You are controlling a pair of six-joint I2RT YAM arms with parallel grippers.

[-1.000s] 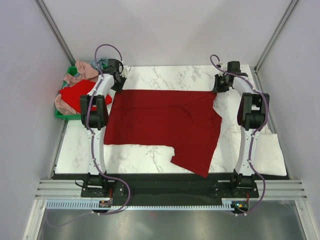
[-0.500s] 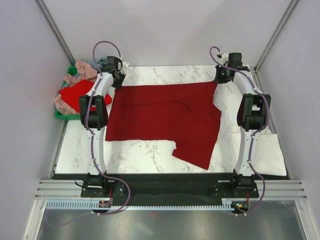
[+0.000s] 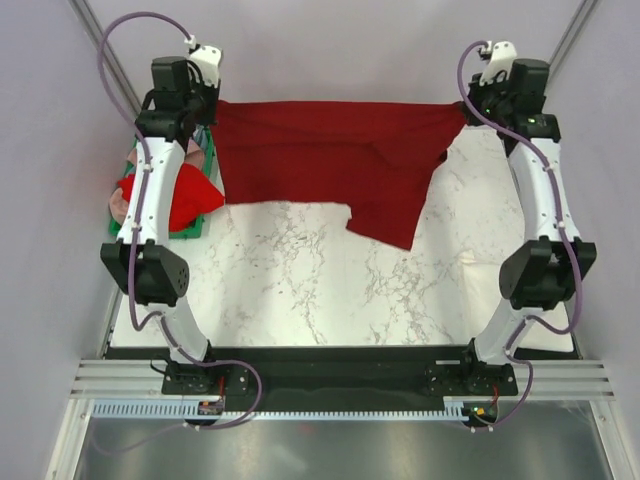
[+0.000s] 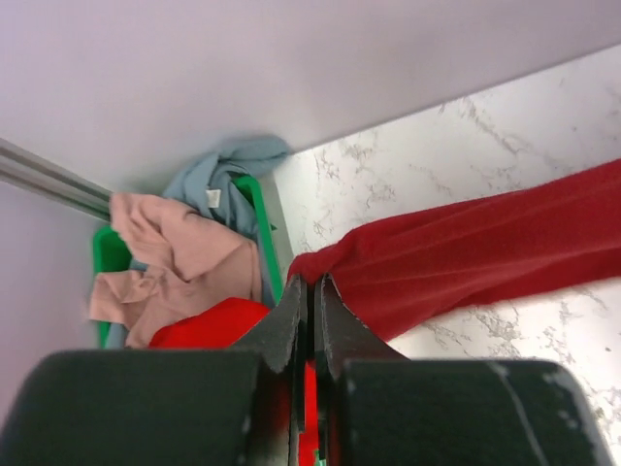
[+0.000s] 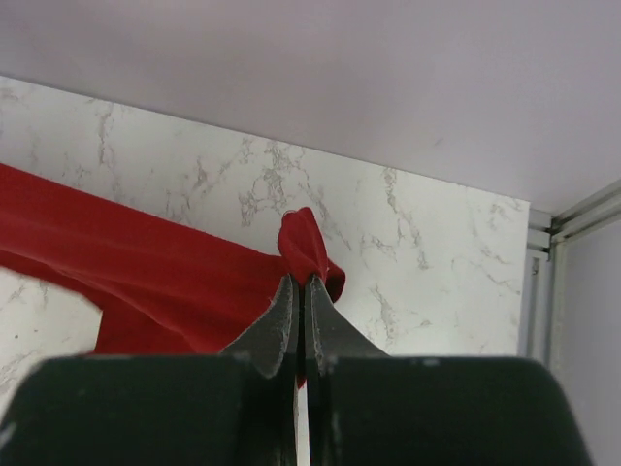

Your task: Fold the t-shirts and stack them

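The dark crimson t-shirt (image 3: pixel 320 150) hangs stretched between both grippers above the far part of the marble table (image 3: pixel 330 290). Its lower edge and one flap droop toward the table. My left gripper (image 3: pixel 208 105) is shut on the shirt's far left corner, and in the left wrist view the cloth (image 4: pixel 466 252) bunches at the fingertips of the left gripper (image 4: pixel 310 282). My right gripper (image 3: pixel 466 106) is shut on the far right corner. In the right wrist view a small fold of the shirt (image 5: pixel 146 262) sticks out past the tips of the right gripper (image 5: pixel 303 282).
At the far left a green crate (image 4: pixel 260 223) holds a dusty pink shirt (image 4: pixel 175 262), a light blue one (image 4: pixel 228 165) and a bright red one (image 3: pixel 185 205). Grey walls close in the back and both sides. Both arms stand tall over the table's side edges.
Both grippers closed on the crimson shirt's far corners, then rose and lifted it. The shirt went from lying flat to hanging, its near edge dragged toward the back.
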